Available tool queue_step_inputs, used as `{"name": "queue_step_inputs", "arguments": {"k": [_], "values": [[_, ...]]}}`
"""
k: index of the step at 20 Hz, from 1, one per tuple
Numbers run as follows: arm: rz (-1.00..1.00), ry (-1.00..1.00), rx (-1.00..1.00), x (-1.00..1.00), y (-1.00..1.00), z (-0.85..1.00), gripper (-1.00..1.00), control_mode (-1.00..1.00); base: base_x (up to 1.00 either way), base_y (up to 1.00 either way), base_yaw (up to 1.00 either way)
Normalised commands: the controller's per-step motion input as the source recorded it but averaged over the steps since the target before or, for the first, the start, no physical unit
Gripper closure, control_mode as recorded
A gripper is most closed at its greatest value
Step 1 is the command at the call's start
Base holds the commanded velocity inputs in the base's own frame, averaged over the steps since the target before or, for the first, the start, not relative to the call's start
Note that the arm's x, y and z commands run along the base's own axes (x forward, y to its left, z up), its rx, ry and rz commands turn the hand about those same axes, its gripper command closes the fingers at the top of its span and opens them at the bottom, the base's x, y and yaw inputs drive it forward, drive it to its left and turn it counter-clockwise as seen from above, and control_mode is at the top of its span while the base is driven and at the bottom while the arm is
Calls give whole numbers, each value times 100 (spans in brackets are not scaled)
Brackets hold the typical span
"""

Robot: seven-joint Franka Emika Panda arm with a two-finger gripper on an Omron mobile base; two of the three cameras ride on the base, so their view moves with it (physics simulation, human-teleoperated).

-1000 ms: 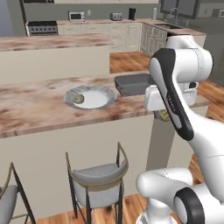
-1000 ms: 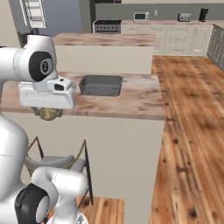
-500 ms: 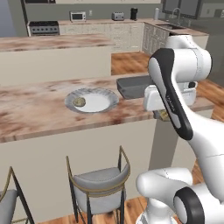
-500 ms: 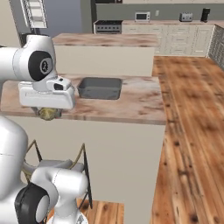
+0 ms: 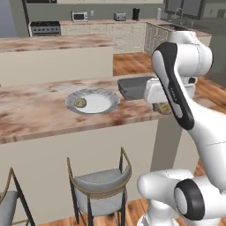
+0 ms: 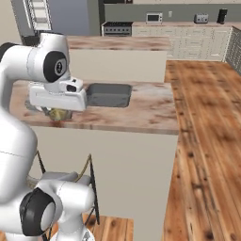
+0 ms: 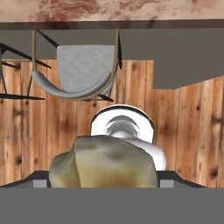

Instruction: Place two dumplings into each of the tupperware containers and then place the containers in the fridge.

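Since a second ago your view has drawn a little closer to the counter [image 5: 53, 114]; the arm has moved the gripper up and forward. Your gripper [image 5: 164, 107] is clamped on a lumpy tan-olive dumpling [image 7: 103, 164], just off the counter's edge. Another dumpling [image 5: 80, 103] sits on the plate [image 5: 103, 102], left of the grey container [image 6: 108, 94].

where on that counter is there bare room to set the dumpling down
Bare marble lies left of the plate, along the counter front, and right of the tupperware container. It is crowded between plate and container.
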Motion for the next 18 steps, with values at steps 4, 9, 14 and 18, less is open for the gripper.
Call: {"name": "queue_step_inputs", "arguments": {"k": [4,9,14,18], "values": [[-1,0,12,100,0,48,100,-100,0,0,0],[0,0,10,95,-10,31,100,-100,0,0,0],[-4,0,-3,68,-3,3,100,-100,0,0,0],[-5,0,-7,75,-1,0,100,-100,0,0,0]]}}
